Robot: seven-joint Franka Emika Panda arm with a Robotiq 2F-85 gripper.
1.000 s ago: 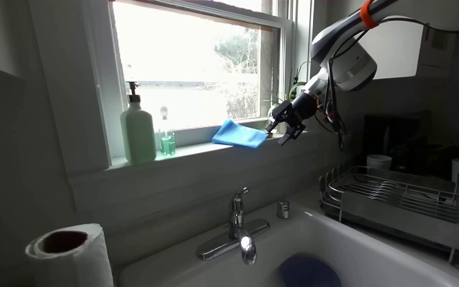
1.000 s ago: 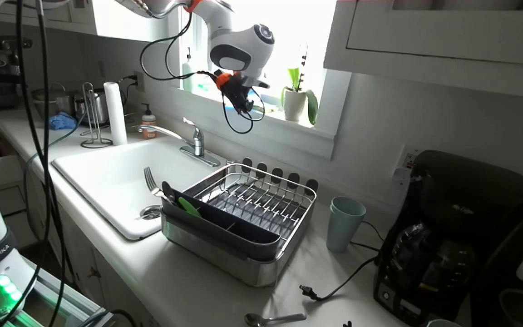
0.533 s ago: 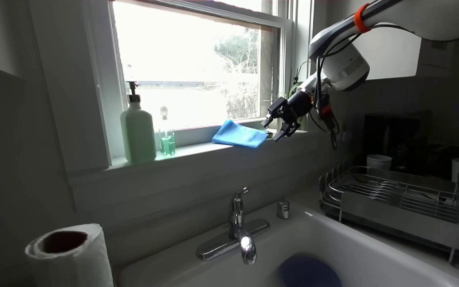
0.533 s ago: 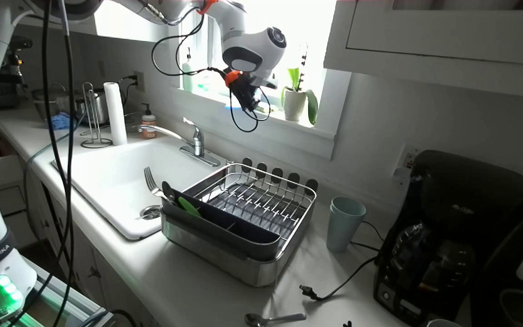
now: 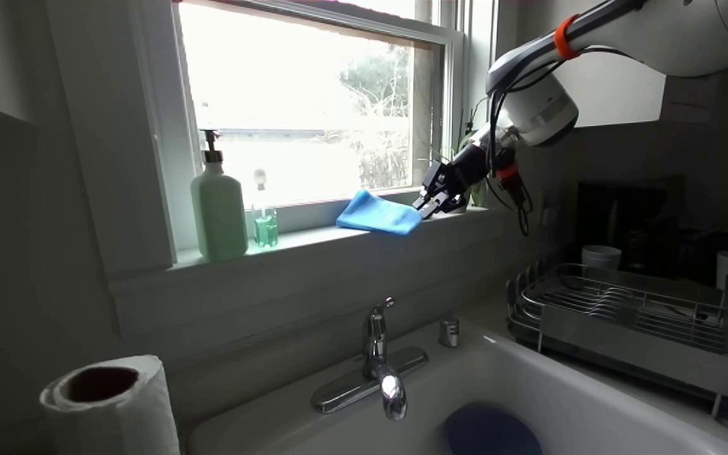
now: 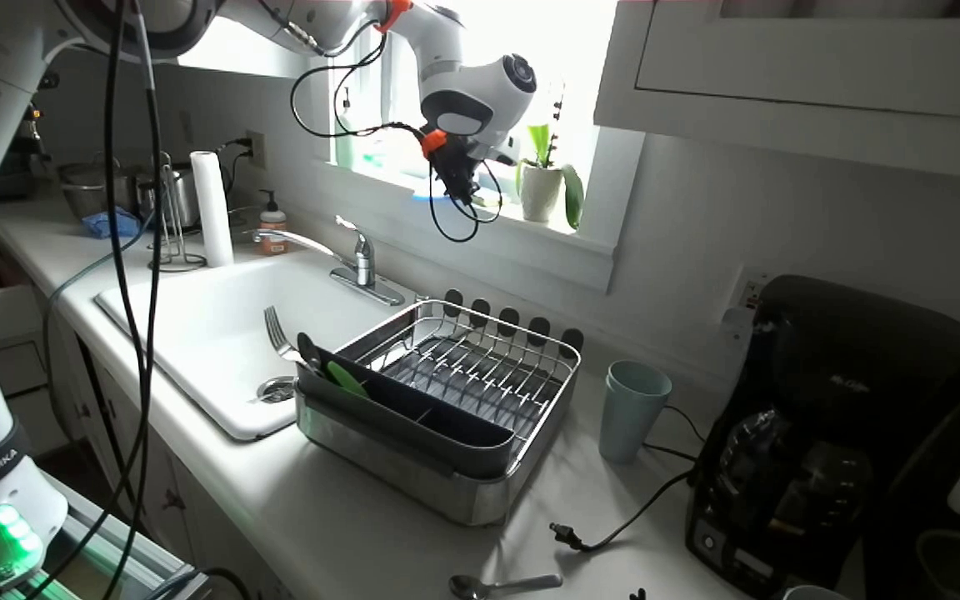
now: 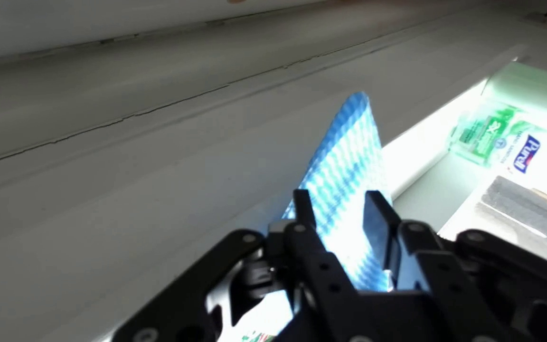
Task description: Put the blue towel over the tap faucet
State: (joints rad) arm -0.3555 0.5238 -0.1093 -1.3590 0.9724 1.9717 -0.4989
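The blue towel (image 5: pixel 378 213) lies folded on the windowsill, with its near end sticking out over the front edge. At that end is my gripper (image 5: pixel 421 210), its fingertips overlapping the towel's right corner. In the wrist view the towel (image 7: pixel 349 142) shows in the gap of the gripper (image 7: pixel 336 194) and beyond it. The jaws stand partly open, with a clear space between the fingers; whether either pad touches the cloth I cannot tell. Below the sill, the chrome tap faucet (image 5: pixel 375 341) rises behind the sink, bare, its spout pointing forward. Only a thin blue strip of towel (image 6: pixel 426 197) shows past the gripper in an exterior view.
A pump bottle (image 5: pixel 220 208) and a small sanitizer bottle (image 5: pixel 266 229) stand on the sill left of the towel. A potted plant (image 6: pixel 542 192) is beside the gripper. The dish rack (image 6: pixel 480 383) stands next to the sink, and a paper roll (image 5: pixel 117 411) opposite.
My gripper has shifted a little toward the towel's end, and its jaws have drawn much closer together. The arm has swung right in an exterior view. The towel stays put.
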